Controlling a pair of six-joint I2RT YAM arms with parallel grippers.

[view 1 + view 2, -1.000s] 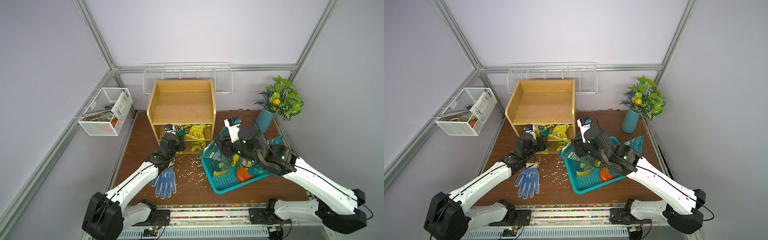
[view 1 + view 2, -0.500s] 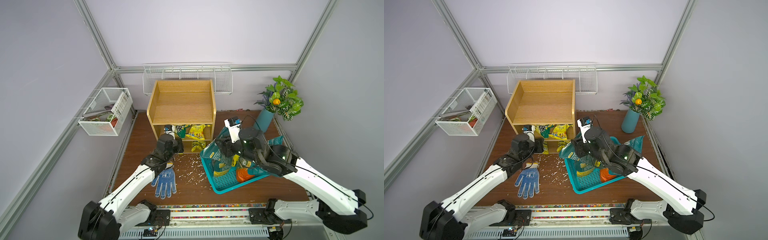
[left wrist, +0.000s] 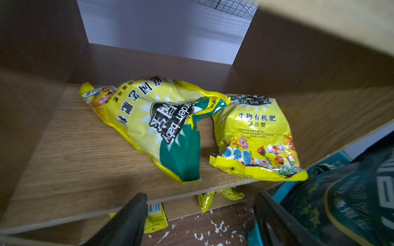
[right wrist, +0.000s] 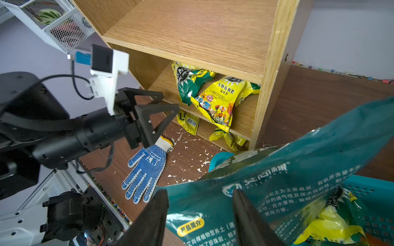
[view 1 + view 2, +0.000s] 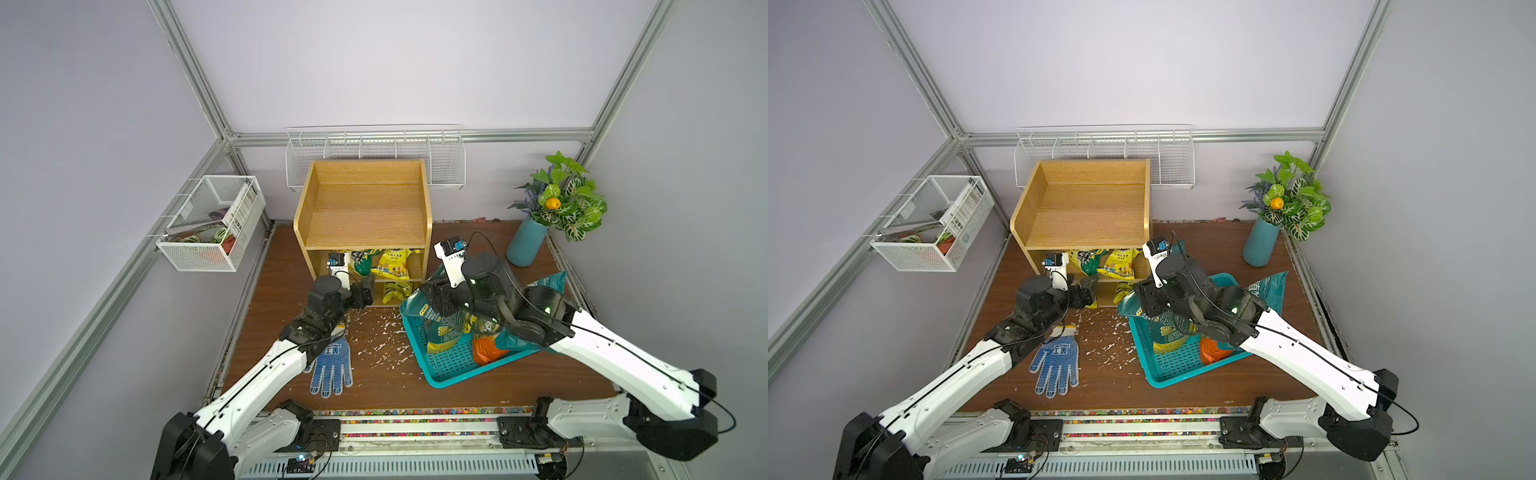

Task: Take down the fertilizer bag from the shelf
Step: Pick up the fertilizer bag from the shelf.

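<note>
Lilac walls point(image 5: 374, 62) braced by aluminium posts close in a dark brown wooden table point(image 5: 382, 390), which has a strip of many-coloured bits along its front edge. The oak shelf point(image 5: 365, 208) stands at the back with its top bare. Behind it on the wall hangs a long white wire rack point(image 5: 374, 145). A smaller wire rack point(image 5: 212, 224) on the side wall holds a printed white box whose text is too small to read.

A teal basket point(image 5: 457, 370) sits tilted near the shelf's right side. The right gripper point(image 4: 199, 191) hangs part open and empty over a large teal bag point(image 4: 298, 170) in the basket. The bag is printed "AISHANGKE" under white Chinese characters, with "产品简介" on a yellow tab. A leafy plant point(image 5: 561, 199) stands in a teal vase point(image 5: 525, 245) in the back corner.

A blue-dotted glove point(image 5: 330, 365) lies flat by the left arm, and the white mark on its cuff is not legible. The left gripper point(image 3: 200, 198) hangs released and empty at the front lip of the middle tier.

Two fertilizer bags lie on that tier, touching each other. The yellow-and-green bag point(image 3: 162, 119) reads "Garden baby". The yellow bag point(image 3: 253, 136) reads "生物有机肥" above a band of flowers.

Two small yellow packets point(image 4: 188, 122) rest on the lowest tier, one of them showing a barcode. White flakes point(image 5: 382, 336) litter the wood between the shelf, glove and basket.
</note>
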